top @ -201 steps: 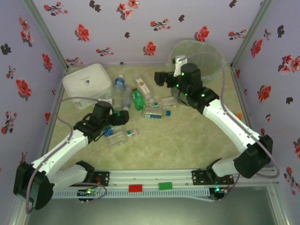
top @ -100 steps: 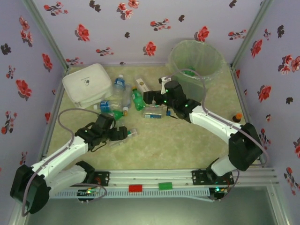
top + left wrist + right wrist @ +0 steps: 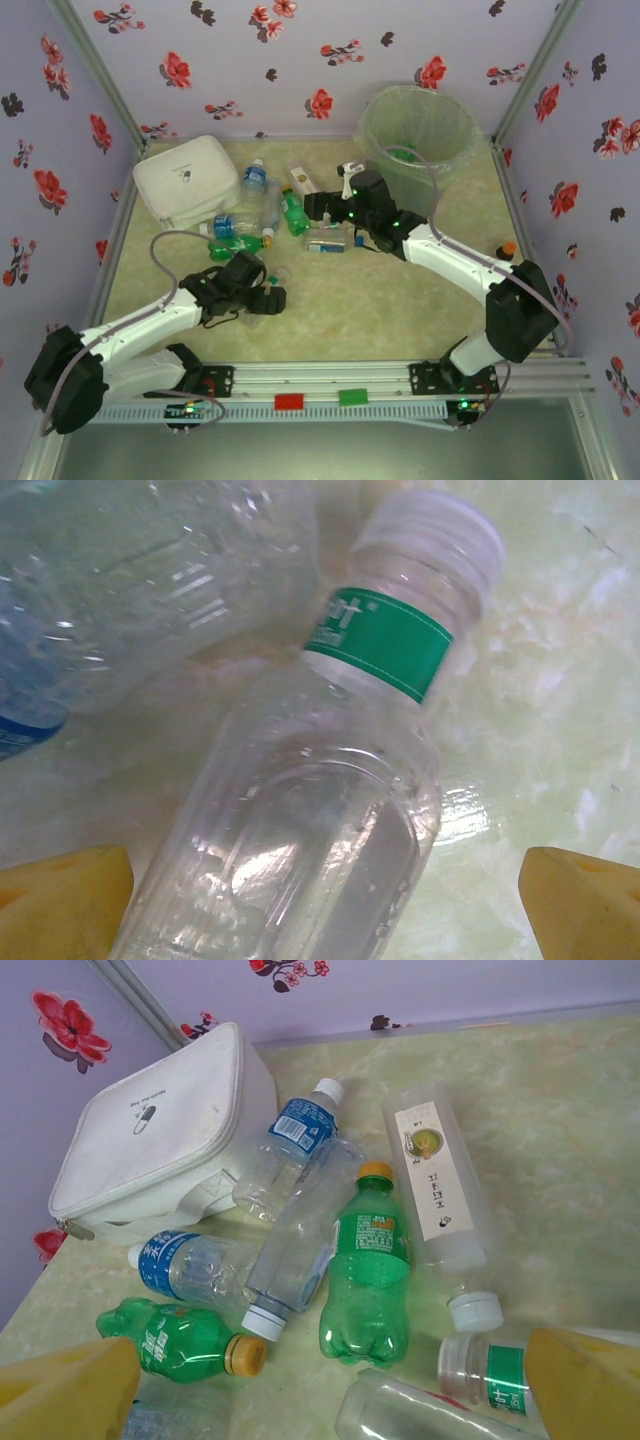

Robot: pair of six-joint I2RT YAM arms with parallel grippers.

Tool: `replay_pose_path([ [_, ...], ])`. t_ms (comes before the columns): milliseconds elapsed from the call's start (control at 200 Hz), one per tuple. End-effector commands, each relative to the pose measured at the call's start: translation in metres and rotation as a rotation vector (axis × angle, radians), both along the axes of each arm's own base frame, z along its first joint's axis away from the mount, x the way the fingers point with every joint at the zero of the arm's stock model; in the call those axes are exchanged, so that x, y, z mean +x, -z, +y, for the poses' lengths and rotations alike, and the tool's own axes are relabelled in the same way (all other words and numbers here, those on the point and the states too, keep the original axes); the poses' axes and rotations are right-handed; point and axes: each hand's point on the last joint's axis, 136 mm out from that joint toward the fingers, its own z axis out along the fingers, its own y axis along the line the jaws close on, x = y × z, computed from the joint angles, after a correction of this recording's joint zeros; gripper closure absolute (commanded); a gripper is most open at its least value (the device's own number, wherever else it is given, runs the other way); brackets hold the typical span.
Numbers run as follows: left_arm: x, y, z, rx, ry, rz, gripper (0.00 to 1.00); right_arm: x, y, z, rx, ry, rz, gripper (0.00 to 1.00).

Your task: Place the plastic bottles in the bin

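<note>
Near left, your left gripper (image 3: 268,298), jaws wide, had slid nearer over a clear bottle (image 3: 300,830); right gripper (image 3: 315,208) stood open; marbled green table (image 3: 400,300), floral walls (image 3: 400,30).

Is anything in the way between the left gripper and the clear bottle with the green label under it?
Nothing visible. The left gripper is open, straddling the clear bottle; a second clear bottle lies beside its neck, off to one side.

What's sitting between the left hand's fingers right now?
A clear plastic bottle with a green label band lies there, in the left wrist view.
</note>
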Motion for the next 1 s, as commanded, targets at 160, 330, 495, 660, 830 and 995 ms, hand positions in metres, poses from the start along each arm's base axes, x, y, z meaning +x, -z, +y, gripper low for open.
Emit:
replay_pose_path([
  [160, -0.009, 0.028, 0.007, 0.125, 0.052, 0.041, 0.02, 0.003, -0.011, 0.012, 0.043, -0.016, -0.002, 0.0],
  [330, -0.011, 0.04, 0.003, 0.163, 0.089, 0.055, 0.1, 0.002, -0.011, 0.011, 0.043, -0.017, -0.001, 0.0],
  [495, -0.007, 0.034, -0.006, 0.146, 0.119, 0.018, 0.35, 0.001, -0.013, 0.009, 0.047, -0.012, -0.005, 0.0],
  [660, 0.012, 0.004, -0.021, 0.08, 0.124, -0.097, 0.53, 0.001, -0.029, 0.005, 0.055, -0.002, -0.04, 0.0],
  [830, 0.056, -0.061, -0.046, -0.073, 0.056, -0.345, 0.55, 0.0, -0.045, 0.0, 0.068, 0.008, -0.07, 0.0],
  [995, 0.099, -0.125, -0.065, -0.293, -0.035, -0.59, 0.56, -0.008, -0.064, 0.012, 0.167, -0.079, -0.073, 0.0],
])
